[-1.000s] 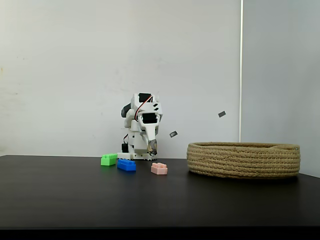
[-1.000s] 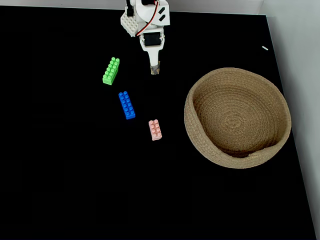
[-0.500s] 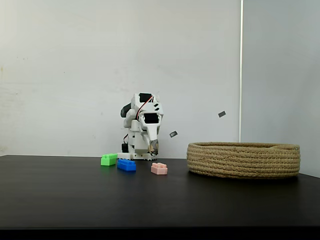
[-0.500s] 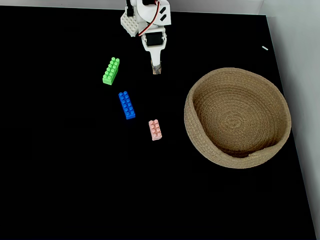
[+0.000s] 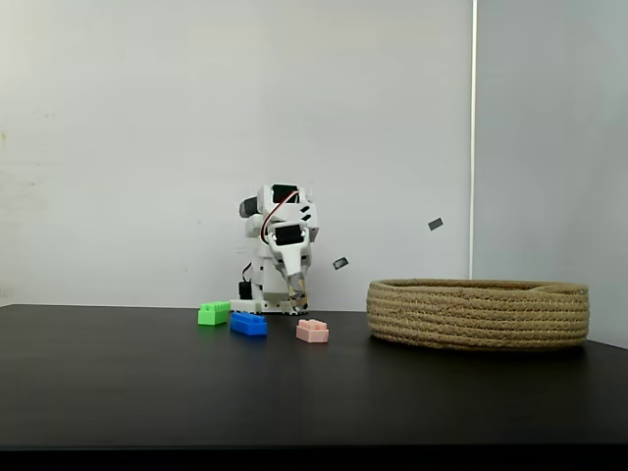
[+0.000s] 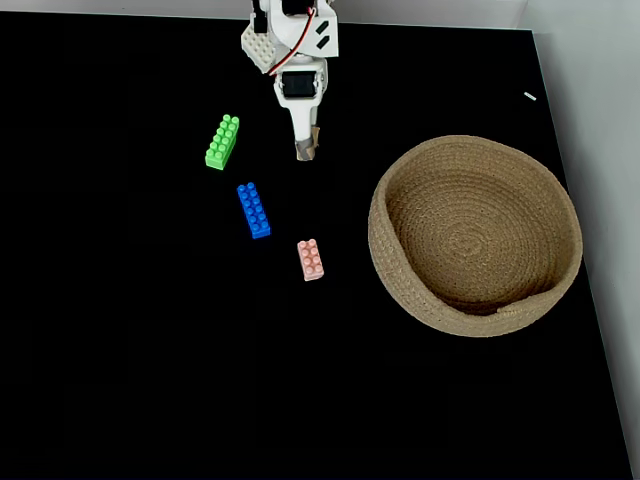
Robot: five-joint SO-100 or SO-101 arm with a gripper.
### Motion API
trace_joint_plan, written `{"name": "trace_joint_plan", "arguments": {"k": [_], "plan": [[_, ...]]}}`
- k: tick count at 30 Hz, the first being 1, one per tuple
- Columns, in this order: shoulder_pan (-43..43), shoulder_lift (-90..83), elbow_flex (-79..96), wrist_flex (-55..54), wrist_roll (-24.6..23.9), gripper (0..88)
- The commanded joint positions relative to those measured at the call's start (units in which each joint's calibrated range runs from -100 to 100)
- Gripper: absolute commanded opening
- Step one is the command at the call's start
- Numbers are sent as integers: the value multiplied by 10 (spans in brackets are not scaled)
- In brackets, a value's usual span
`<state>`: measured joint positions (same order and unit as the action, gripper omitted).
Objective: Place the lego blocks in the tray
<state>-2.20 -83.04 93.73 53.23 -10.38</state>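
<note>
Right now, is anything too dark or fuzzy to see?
In the fixed view from above, the table is pure black, yet the bricks, green, blue and pink, look sharp. In the fixed view from the side, all is evenly lit, without glare.

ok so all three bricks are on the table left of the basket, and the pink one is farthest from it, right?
Not quite. In the fixed view from above, the pink brick lies nearest the basket; the green brick is the farthest, with the blue brick between. All three do sit on the table, left of the basket.

green brick (image 5: pixel 213 313), blue brick (image 5: pixel 248 324), rope basket (image 5: pixel 478 313)
</note>
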Motion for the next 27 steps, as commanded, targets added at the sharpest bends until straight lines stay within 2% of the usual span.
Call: {"name": "trace_joint_plan", "arguments": {"k": [1, 4, 11, 27], "plan": [[7, 106, -74, -28, -22, 187], [33, 177, -126, -46, -44, 238], [43, 339, -269, -45, -96, 271], [128, 663, -508, -60, -120, 320]]}}
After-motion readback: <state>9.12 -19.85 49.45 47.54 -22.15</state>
